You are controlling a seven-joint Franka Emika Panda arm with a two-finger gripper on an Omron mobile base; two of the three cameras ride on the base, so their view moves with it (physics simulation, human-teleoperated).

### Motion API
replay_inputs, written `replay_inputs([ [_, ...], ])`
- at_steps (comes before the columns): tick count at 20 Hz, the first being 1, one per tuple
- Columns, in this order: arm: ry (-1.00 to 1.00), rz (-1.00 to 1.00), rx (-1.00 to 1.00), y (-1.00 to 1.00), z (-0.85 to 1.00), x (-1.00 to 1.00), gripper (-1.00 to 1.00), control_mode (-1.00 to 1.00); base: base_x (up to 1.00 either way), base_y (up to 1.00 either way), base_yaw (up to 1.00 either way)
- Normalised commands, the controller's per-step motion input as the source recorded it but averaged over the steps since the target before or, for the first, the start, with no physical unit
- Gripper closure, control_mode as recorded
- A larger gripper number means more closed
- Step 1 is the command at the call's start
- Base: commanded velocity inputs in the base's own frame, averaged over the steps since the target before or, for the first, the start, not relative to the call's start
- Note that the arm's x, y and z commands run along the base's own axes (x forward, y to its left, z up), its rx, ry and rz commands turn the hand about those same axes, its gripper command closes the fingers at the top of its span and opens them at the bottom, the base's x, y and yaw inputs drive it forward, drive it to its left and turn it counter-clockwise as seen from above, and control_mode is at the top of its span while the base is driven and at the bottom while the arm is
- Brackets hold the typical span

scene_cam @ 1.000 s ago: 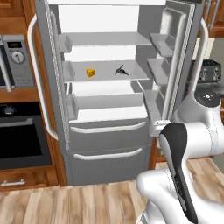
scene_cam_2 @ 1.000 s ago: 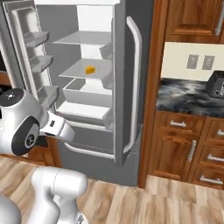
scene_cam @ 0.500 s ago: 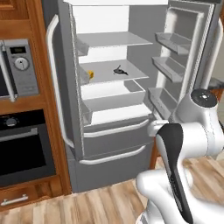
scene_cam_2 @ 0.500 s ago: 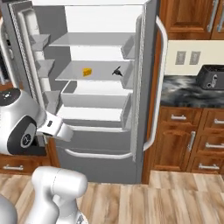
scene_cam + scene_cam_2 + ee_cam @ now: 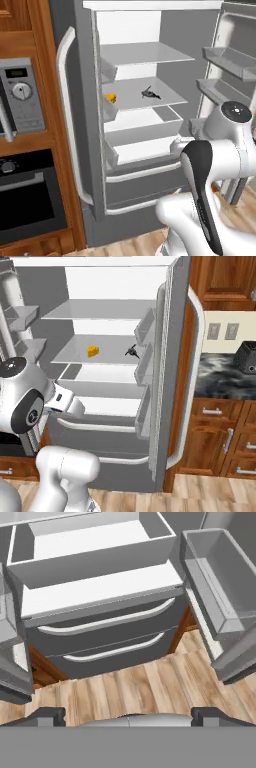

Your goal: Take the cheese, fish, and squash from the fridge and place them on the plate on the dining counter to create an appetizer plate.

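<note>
**Two foods in sight on one fridge shelf**

Two of the foods lie on the middle shelf of the open fridge (image 5: 85, 125): one yellow cheese (image 5: 111, 98) wedge at the shelf's left end, and one small dark fish (image 5: 150, 93) well apart from it toward the middle. From the right base view the cheese (image 5: 93, 351) sits mid-shelf and the fish (image 5: 132, 351) near the door bins. The fish is small, but its fins and tail show as spiky dark outlines.

One long white handle (image 5: 67, 120) curves down the left door, and two pull bars (image 5: 107, 619) cross the lower drawers. Both doors stand open, each with stacked bins; the top of the fridge is cut off in both base views.

The gripper (image 5: 128, 714) shows just two dark fingertips (image 5: 44, 716) at the bottom of the hand view, standing wide apart with nothing between them, above wooden floor (image 5: 135, 687) before the drawers.

One microwave (image 5: 22, 97) and one oven (image 5: 30, 205) sit to the fridge's left, both cut off by the frame edge. One dark toaster (image 5: 246, 357) stands on the wall counter, partly cropped.
</note>
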Motion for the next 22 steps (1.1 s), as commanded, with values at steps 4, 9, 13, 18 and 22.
replay_inputs([
  [4, 0.00, 0.00, 0.00, 0.00, 0.00, 0.00, -1.00, 1.00, 0.88, 0.00, 0.01],
  [9, 0.00, 0.00, 0.00, 0.00, 0.00, 0.00, -1.00, 1.00, 0.80, -0.05, 0.04],
  [13, 0.00, 0.00, 0.00, 0.00, 0.00, 0.00, -1.00, 1.00, 0.65, -0.06, 0.02],
  [18, 0.00, 0.00, 0.00, 0.00, 0.00, 0.00, -1.00, 1.00, 0.06, 0.00, 0.00],
  [22, 0.00, 0.00, 0.00, 0.00, 0.00, 0.00, -1.00, 1.00, 0.08, 0.00, 0.00],
])
